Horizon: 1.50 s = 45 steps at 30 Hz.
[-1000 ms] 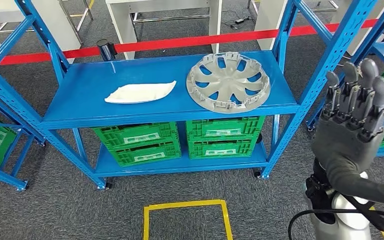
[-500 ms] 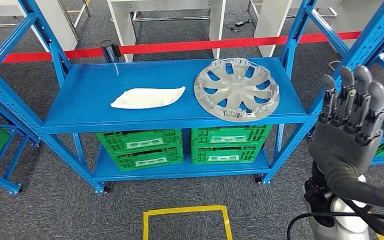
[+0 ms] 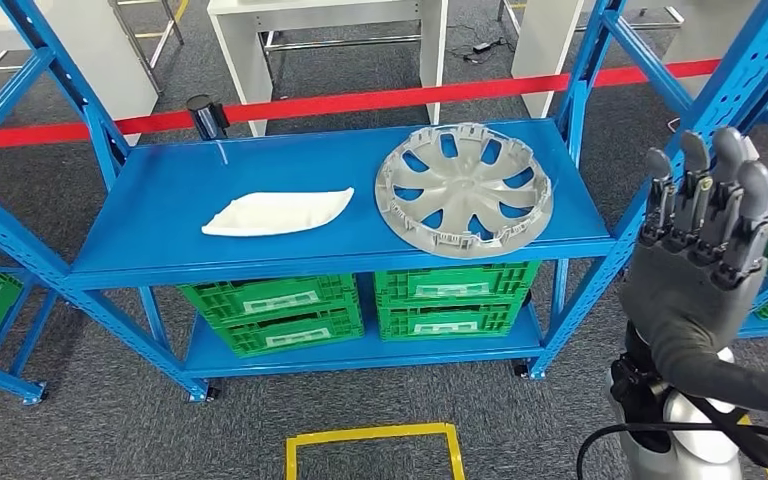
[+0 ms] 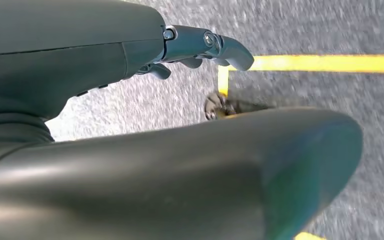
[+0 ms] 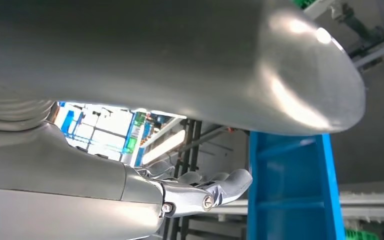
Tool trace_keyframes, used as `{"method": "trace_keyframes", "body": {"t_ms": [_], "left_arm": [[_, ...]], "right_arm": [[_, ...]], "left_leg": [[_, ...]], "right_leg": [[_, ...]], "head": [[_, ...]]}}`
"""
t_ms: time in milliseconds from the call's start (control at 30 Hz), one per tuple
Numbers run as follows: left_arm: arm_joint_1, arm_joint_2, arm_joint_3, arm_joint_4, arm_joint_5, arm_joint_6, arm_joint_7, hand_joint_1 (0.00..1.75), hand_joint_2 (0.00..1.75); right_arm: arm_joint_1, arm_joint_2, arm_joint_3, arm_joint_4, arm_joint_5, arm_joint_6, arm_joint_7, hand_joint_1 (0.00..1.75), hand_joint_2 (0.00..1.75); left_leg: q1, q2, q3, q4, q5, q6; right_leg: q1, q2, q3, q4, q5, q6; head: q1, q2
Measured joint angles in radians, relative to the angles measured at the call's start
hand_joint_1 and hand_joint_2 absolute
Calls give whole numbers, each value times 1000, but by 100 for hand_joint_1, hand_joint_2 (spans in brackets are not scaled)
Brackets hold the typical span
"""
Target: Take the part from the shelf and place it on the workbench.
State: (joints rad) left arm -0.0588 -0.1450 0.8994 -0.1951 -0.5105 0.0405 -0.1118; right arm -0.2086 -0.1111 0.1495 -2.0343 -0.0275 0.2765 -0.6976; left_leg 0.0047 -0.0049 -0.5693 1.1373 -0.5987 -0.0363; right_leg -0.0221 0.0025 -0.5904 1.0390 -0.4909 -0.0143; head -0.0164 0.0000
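A round silver-grey plastic wheel cover with curved spokes [image 3: 464, 190] lies flat on the right half of the top board of a blue steel shelf [image 3: 160, 215], its rim reaching close to the board's front edge and right end. To its left on the same board, close beside it, lies a flat white leaf-shaped plastic part [image 3: 278, 212]. On the lower board stand green slotted plastic crates [image 3: 360, 300], side by side. A red barrier tape [image 3: 360, 102] runs behind the shelf, held by a short black post [image 3: 200, 112] at the shelf's back left corner. On the grey carpet in front of the shelf is a yellow taped square [image 3: 370, 450].

The right hand [image 3: 702, 250], dark grey, is raised upright at the right of the head view, its palm to the camera, fingers straight and together, holding nothing. It stands to the right of the shelf's front right upright, apart from the wheel cover and nearer the robot than it; it touches neither part.

The left hand [image 4: 200, 47] hangs over the grey carpet near a corner of yellow floor tape [image 4: 305, 63]; its fingers are loosely bent and nothing is in them
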Motion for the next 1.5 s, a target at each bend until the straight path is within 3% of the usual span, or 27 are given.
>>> {"method": "trace_keyframes", "body": {"t_ms": [67,100,133,200,267,300,433,500,567,600,633,667,733,767,800,900,967,1000,1067,1100,1133,1167,1233,1300,1433,1500], "left_arm": [[2,0,2,1,0,0,0,0,0],[4,0,2,1,0,0,0,0,0],[5,0,2,1,0,0,0,0,0],[6,0,3,1,0,0,0,0,0],[4,1,3,1,-1,0,-1,0,0],[4,1,3,1,-1,0,-2,0,0],[4,-1,3,1,-2,0,-2,0,0],[4,-1,3,1,-3,0,0,0,0],[3,-2,3,1,-5,1,2,0,0],[3,-3,3,1,-6,2,2,0,0],[5,-3,3,1,-8,2,3,0,0],[6,-4,3,1,-10,2,3,0,0],[7,-7,3,2,-15,2,1,0,0],[6,-8,3,2,-17,2,-1,0,0],[5,-9,3,2,-18,2,-3,0,0],[4,-8,3,1,-20,2,-7,0,0],[4,-6,3,1,-25,1,-9,0,0],[4,-6,3,1,-29,0,-9,0,0],[5,-6,2,2,-34,0,-8,0,0],[6,-5,2,2,-35,0,-8,0,0],[8,-5,2,2,-35,0,-7,0,0],[9,-4,2,2,-35,0,-7,0,0],[10,-2,2,2,-35,0,-7,0,0],[8,-1,2,3,-35,0,-6,0,0],[7,-2,2,3,-36,3,0,0,0],[7,-4,2,3,-37,6,1,0,0]], "right_arm": [[-1,0,0,1,-1,0,0,0,0],[-1,0,0,1,-1,0,0,0,0],[-1,0,0,2,-1,0,0,0,0],[-2,0,0,3,-1,0,0,0,0],[-4,0,0,4,-2,-1,0,0,0],[-5,0,0,5,-1,-1,0,0,0],[-8,0,1,5,1,-4,0,0,0],[-7,0,1,5,2,-4,0,0,0],[0,-1,1,5,3,-4,0,0,0],[5,-2,1,5,4,-4,0,0,0],[10,-4,1,5,3,-4,0,0,0],[13,-6,1,5,1,-3,0,0,0],[17,-16,1,6,-4,-2,0,0,0],[18,-21,1,6,-7,-1,0,0,0],[19,-25,1,7,-9,-1,0,0,0],[28,-37,1,9,-15,-2,0,0,0],[40,-51,1,12,-18,-4,0,0,0],[47,-58,1,15,-19,-6,0,0,0],[59,-71,1,24,-19,-7,0,0,0],[65,-76,1,29,-19,-7,0,0,0],[70,-81,1,32,-20,-8,0,0,0],[73,-84,1,35,-21,-8,0,0,0],[76,-89,1,40,-22,-8,1,0,87],[75,-95,1,46,-21,-11,19,0,175],[75,-116,7,71,-16,-16,94,0,0],[70,-129,15,92,-15,-10,118,0,0]], "left_leg": [[2,0,-85,136,-43,-7],[3,0,-115,174,-42,-9],[3,0,-127,172,-18,-9],[4,0,-97,59,77,-4],[1,0,-52,-62,134,4],[-1,0,-40,-91,140,9],[0,-1,-21,-112,128,36],[4,0,-6,-123,124,50],[2,0,4,-124,113,56],[0,-1,10,-123,106,57],[-1,-1,19,-122,99,57],[-1,-2,29,-121,90,56],[-2,-2,50,-119,71,50],[-4,-3,56,-118,62,45],[-5,-3,59,-118,55,40],[-4,0,64,-121,46,24],[-4,2,50,-76,25,13],[-3,3,25,-24,3,7],[1,3,-55,108,-45,-1],[3,3,-91,156,-53,-3],[4,3,-113,173,-40,-4],[5,3,-117,151,-4,-4],[5,3,-82,25,94,0],[1,3,-42,-77,138,8],[-3,2,-25,-107,126,32],[1,2,-15,-119,126,43]], "right_leg": [[0,-1,11,0,-12,-4],[0,-1,18,0,-18,-4],[0,0,27,0,-25,-3],[-2,2,49,0,-40,2],[1,3,65,-1,-55,12],[2,3,69,-3,-60,18],[3,2,78,-2,-73,40],[3,1,36,85,-111,44],[4,1,-52,219,-153,45],[4,1,-88,261,-154,46],[4,1,-106,267,-134,46],[4,1,-105,235,-94,44],[6,0,-65,107,-2,38],[7,0,-44,53,21,33],[9,0,-31,19,27,29],[11,4,-22,2,13,14],[6,4,-9,-5,7,3],[4,2,0,-8,3,-1],[4,-1,14,-10,-9,-6],[4,0,21,-10,-16,-6],[3,1,29,-10,-23,-6],[3,2,40,-10,-31,-4],[2,3,63,-10,-47,2],[4,5,76,-11,-62,13],[4,4,83,-16,-75,38],[4,2,57,39,-102,46]], "head": [[-2,0],[-2,0],[-3,0],[-4,0],[-5,0],[-5,0],[-3,0],[0,0],[3,0],[4,0],[4,0],[4,0],[6,0],[7,0],[8,0],[7,0],[4,0],[2,0],[-1,0],[-2,0],[-2,0],[-3,0],[-3,0],[-4,0],[-1,0],[2,0]]}}
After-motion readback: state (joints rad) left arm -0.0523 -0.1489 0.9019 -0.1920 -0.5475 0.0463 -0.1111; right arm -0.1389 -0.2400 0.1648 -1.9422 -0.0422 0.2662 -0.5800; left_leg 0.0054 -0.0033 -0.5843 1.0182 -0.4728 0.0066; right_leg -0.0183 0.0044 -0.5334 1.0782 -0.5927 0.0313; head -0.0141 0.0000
